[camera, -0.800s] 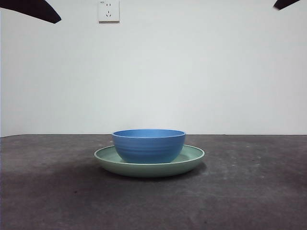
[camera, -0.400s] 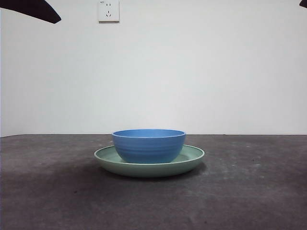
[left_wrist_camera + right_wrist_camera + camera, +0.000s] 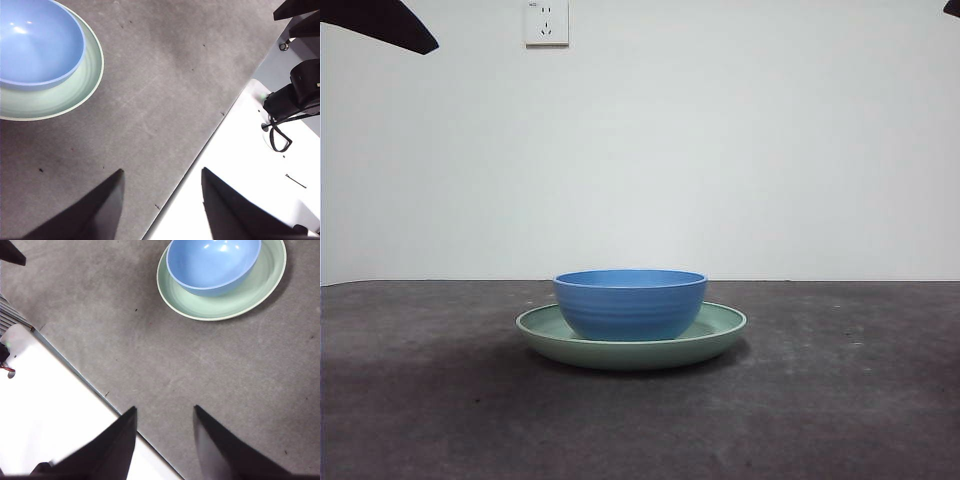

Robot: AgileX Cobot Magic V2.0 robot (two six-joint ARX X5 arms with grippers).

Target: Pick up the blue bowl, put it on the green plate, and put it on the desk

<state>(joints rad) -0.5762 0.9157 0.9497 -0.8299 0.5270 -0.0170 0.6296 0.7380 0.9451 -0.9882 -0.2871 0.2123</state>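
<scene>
The blue bowl (image 3: 631, 302) sits upright inside the green plate (image 3: 720, 330) at the middle of the desk (image 3: 840, 400). The left wrist view shows the bowl (image 3: 35, 42) on the plate (image 3: 75, 90), far from my left gripper (image 3: 162, 182), which is open and holds nothing. In the right wrist view the bowl (image 3: 212, 262) rests in the plate (image 3: 230, 302), well away from my right gripper (image 3: 165, 420), also open and empty. Both arms hang high, showing only as black tips at the front view's top corners.
A white wall with a socket (image 3: 546, 22) stands behind the desk. The desk's edge meets a white surface (image 3: 250, 165) with black arm hardware (image 3: 295, 95) near my left gripper; the same edge and white surface (image 3: 45, 405) lie by my right gripper.
The black tip at the top right has pulled almost out of view. The tip at the top left has drawn back slightly. Bowl and plate have not moved.
</scene>
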